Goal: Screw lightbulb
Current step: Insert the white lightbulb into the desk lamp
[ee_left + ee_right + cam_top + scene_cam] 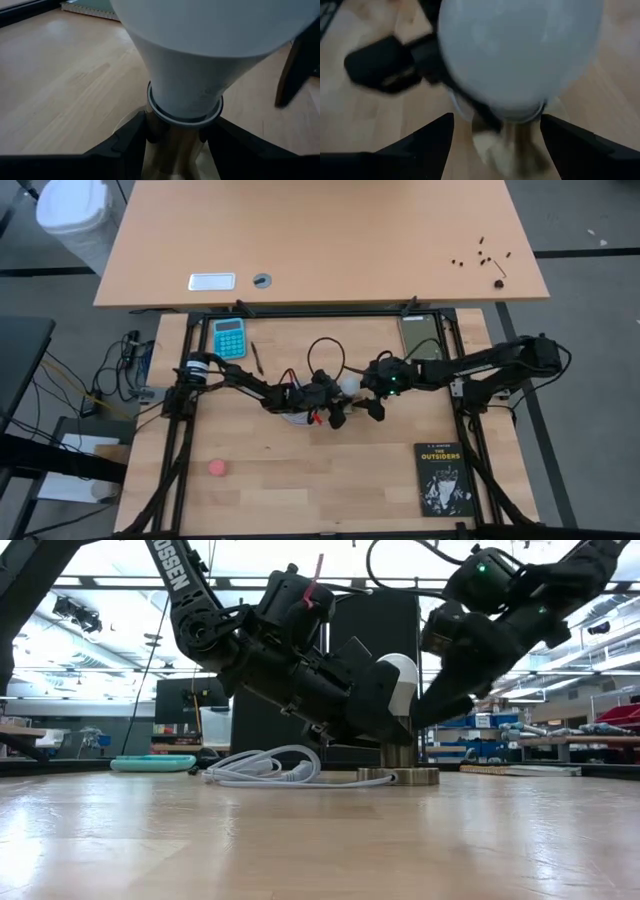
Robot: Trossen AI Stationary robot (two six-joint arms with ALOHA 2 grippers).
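White frosted, the lightbulb (402, 675) stands upright in the brass socket (399, 754) on the surface, the left gripper (176, 140) closed on that socket to steady it, while the right gripper (495, 135) straddles the bulb, fingers apparently gripping it.

A light wooden table (300, 480) inside a black frame carries a turquoise calculator (230, 337) and a pen (256, 356) near its far left, a green notebook (421, 338) at its far right, a pink ball (218, 468) near the front left and a black book (443, 479) at the front right. At the middle sits a round metal socket (398, 775) with a coiled white cord (262, 766) lying beside it on the wood. Behind stands a second, larger wooden table (320, 240) with a white label (212, 281), a small round grommet (262, 280) and scattered dark screws (485, 255).
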